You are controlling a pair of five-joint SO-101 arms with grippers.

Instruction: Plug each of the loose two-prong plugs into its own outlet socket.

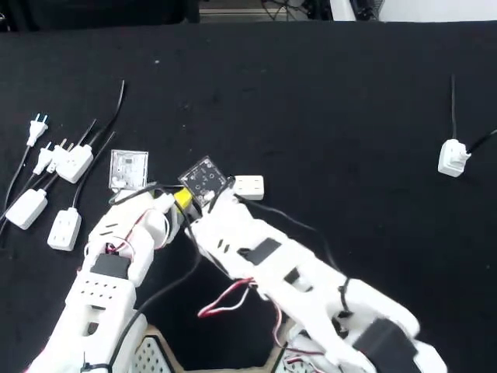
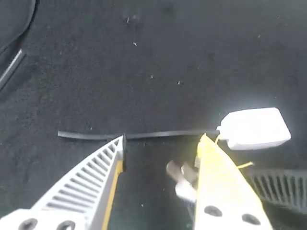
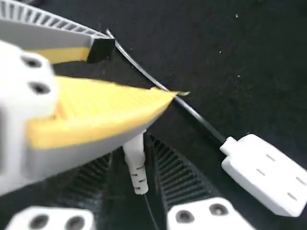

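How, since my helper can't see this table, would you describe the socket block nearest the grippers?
Find where the two white arms meet on the black table. Just past their tips, beside a dark square tile, lies a white outlet socket block on a thin black cord. Most other socket blocks cluster at the left edge; this one lies apart.

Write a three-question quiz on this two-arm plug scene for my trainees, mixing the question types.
1. True or false: the left gripper is open.
2. The white socket nearest the grippers is: A) lying on the table; B) held aloft; C) already filled by a plug.
3. Fill in: the right gripper holds a white ____.
Key: 1 true; 2 A; 3 plug.
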